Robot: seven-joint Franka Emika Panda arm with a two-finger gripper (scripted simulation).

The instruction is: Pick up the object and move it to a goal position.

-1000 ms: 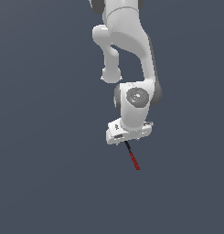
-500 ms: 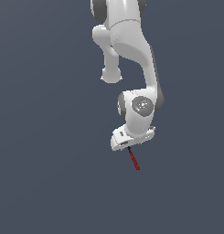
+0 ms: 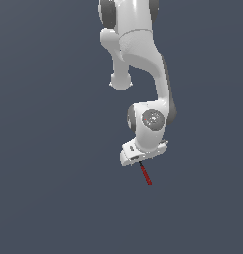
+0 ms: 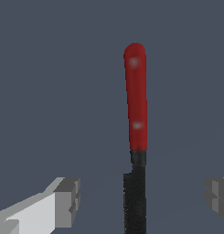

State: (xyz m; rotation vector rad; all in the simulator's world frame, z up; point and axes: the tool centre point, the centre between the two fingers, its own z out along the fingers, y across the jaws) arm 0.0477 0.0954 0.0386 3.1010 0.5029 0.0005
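Note:
The rod lies on the dark grey floor, its red half (image 3: 146, 175) sticking out from under the white hand and its black half (image 3: 140, 163) mostly hidden by the hand. In the wrist view only the black half (image 4: 135, 196) runs between the fingers. My gripper (image 3: 138, 159) hangs just above the black end. In the wrist view the gripper (image 4: 143, 197) is open, with one grey fingertip (image 4: 67, 201) and the other (image 4: 218, 194) far apart on either side of the rod, neither touching it.
The white arm (image 3: 138, 54) reaches down from the top of the exterior view. The floor (image 3: 53, 198) is plain dark grey with nothing else on it.
The hand has come down closer to the rod's black end. The rod has not moved.

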